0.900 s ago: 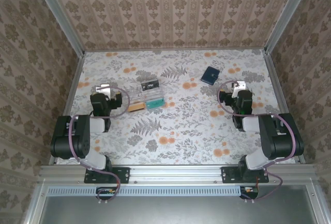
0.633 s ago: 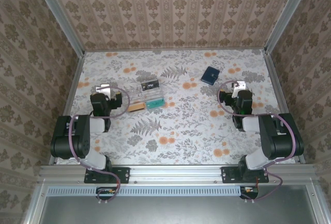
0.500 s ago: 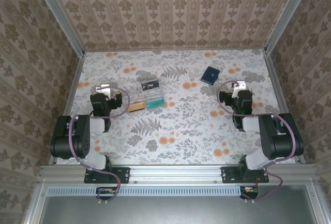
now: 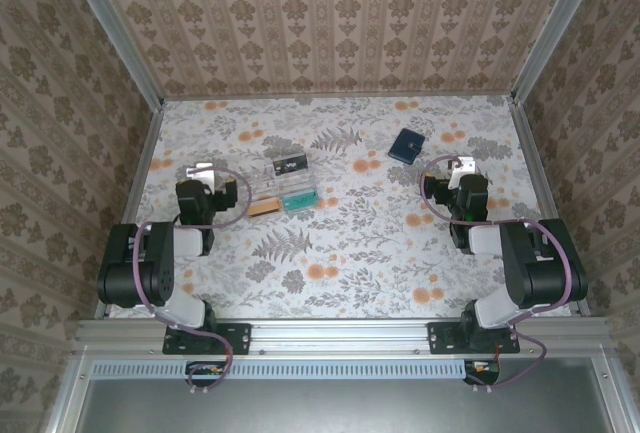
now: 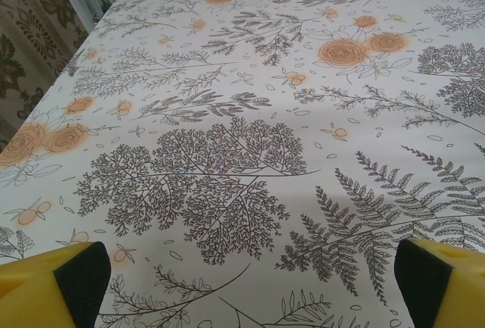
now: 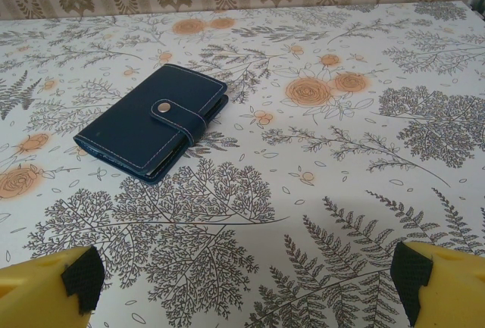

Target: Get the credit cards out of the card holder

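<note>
Left end effector [image 5: 246, 294] and right end effector [image 6: 242, 286] gape released; clasped card holder [image 6: 151, 122] conceals its contents.

Small dark navy-blue folding card holder [image 6: 151, 122]: shut, contents hidden. Clear plastic tray [image 4: 272, 181], left-centre of worktop [image 4: 340, 253]: contents too small to identify. Yellow fingertips [image 5: 30, 290] of left gripper [image 5: 250, 286] and right gripper [image 6: 246, 286]: cut off by lower picture edge.
</note>
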Action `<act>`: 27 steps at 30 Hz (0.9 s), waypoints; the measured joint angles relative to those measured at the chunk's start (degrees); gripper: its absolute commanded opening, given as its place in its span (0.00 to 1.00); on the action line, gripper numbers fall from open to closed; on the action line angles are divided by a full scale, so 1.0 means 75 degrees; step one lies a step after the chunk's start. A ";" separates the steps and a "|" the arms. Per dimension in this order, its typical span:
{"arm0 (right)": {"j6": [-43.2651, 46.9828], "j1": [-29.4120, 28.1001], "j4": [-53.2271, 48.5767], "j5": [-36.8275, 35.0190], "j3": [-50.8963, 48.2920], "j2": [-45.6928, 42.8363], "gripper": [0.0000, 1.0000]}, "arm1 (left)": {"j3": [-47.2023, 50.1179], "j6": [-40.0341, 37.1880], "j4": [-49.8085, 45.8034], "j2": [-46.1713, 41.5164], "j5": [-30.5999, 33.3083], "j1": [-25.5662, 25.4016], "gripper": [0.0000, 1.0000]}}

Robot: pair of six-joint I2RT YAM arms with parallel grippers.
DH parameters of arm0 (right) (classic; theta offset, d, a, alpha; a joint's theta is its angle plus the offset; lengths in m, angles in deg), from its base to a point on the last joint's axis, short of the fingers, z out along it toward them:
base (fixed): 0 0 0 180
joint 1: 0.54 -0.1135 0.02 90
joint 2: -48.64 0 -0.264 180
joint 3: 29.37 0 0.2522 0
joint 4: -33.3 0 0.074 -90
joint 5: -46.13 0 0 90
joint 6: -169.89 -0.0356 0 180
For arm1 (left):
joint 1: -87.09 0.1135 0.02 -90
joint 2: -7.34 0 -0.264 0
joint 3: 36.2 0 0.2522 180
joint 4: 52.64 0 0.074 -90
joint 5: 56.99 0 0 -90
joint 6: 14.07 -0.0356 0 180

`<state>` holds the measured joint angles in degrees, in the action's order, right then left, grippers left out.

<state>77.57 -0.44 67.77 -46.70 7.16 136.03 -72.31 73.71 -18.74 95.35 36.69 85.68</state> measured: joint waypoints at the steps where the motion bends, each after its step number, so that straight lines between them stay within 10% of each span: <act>1: 0.0000 0.0000 0.0000 0.0003 0.0000 0.0000 1.00 | -0.0052 0.0009 -0.0149 -0.0029 0.0000 0.0009 1.00; 17: -0.1606 0.0061 -0.4033 -0.0807 0.2209 -0.1906 1.00 | -0.3008 0.2113 -0.5759 -0.2719 0.1067 0.0198 1.00; 27: -0.2812 -0.0020 -0.6913 -0.0163 0.5528 0.0105 1.00 | -0.4074 0.3593 -0.8588 -0.3150 0.0187 0.0236 1.00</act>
<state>56.47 -0.60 15.92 -47.92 48.62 136.82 -102.87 100.66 -83.16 71.72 38.09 87.45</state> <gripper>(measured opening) 0.999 0.999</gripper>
